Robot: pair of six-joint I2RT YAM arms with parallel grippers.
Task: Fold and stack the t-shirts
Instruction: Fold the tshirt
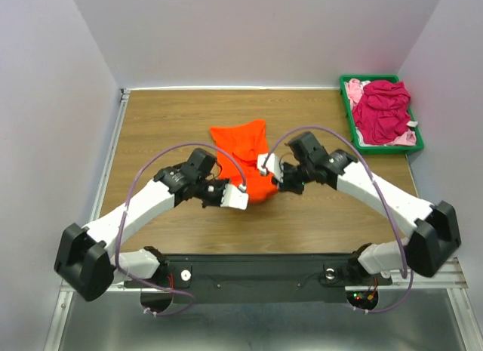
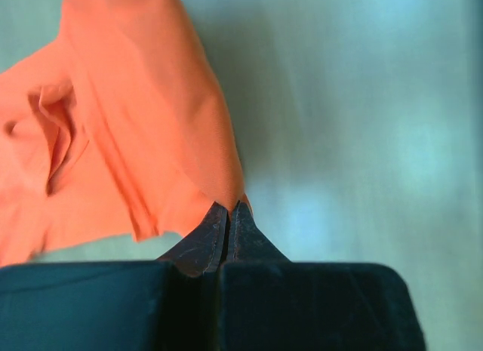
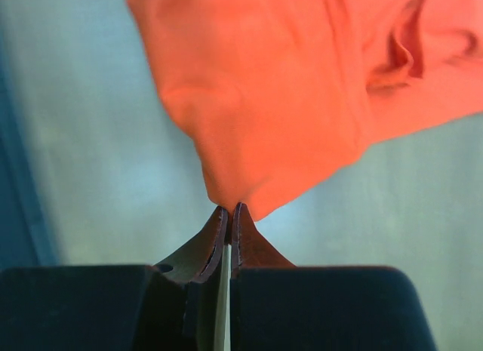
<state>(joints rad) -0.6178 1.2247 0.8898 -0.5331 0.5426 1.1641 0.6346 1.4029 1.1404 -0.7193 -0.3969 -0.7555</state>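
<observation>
On the middle of the worktop [image 1: 166, 124], between the two arms, sat the orange t-shirt [image 1: 241, 151], bunched into a narrow, rumpled shape that ran from the far side toward the near edge. The left pincer [image 2: 229, 209] was clenched on a corner of its cloth, jaws pressed together, and the fabric fanned up and to the left from the tips. The right pincer [image 3: 229, 209] was likewise clenched on another corner of the same shirt, which spread upward and to the right in soft folds. Whether the shirt's near end rested on the wood or hung clear of it could not be told. Well apart, at the far right corner, the green bin [image 1: 349, 109] held the magenta t-shirt [image 1: 383, 109], heaped over the pale pink t-shirt [image 1: 353, 88].
</observation>
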